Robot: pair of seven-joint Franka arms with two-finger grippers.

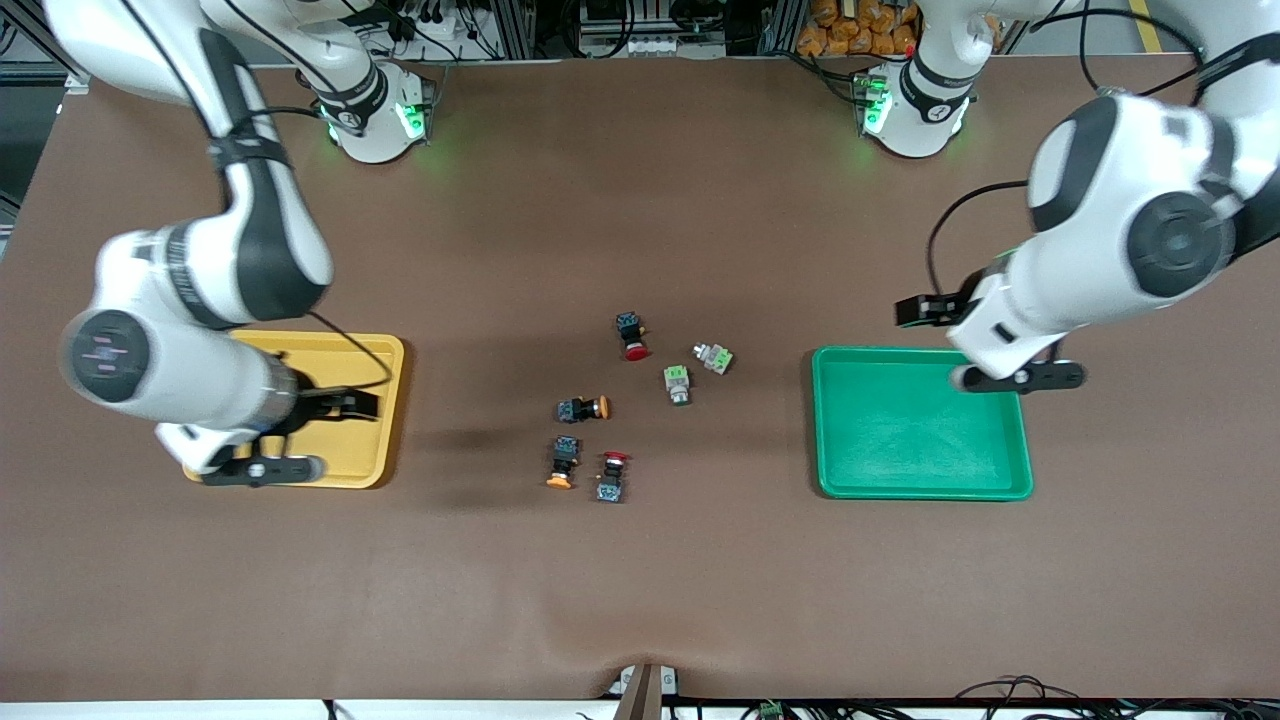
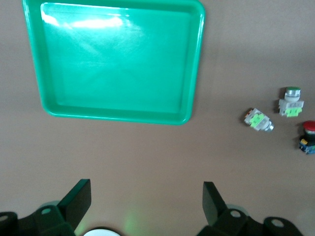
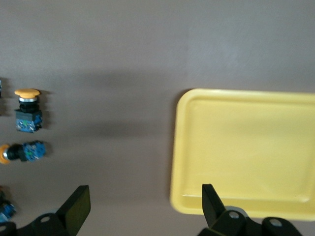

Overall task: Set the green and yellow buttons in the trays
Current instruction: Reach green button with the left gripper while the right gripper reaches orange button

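Starting out: both trays lie bare, the yellow tray (image 1: pixel 385 410) at frame left, the green tray (image 1: pixel 920 425) at frame right, with all four green and yellow buttons (image 1: pixel 678 384) clustered mid-frame on the tabletop (image 1: pixel 640 600). Next, I judge, an arm must reach to the cluster. The right gripper (image 1: pixel 262 468) over the yellow tray and the left gripper (image 1: pixel 1020 377) over the green tray's upper edge hold nothing, jaws wide.
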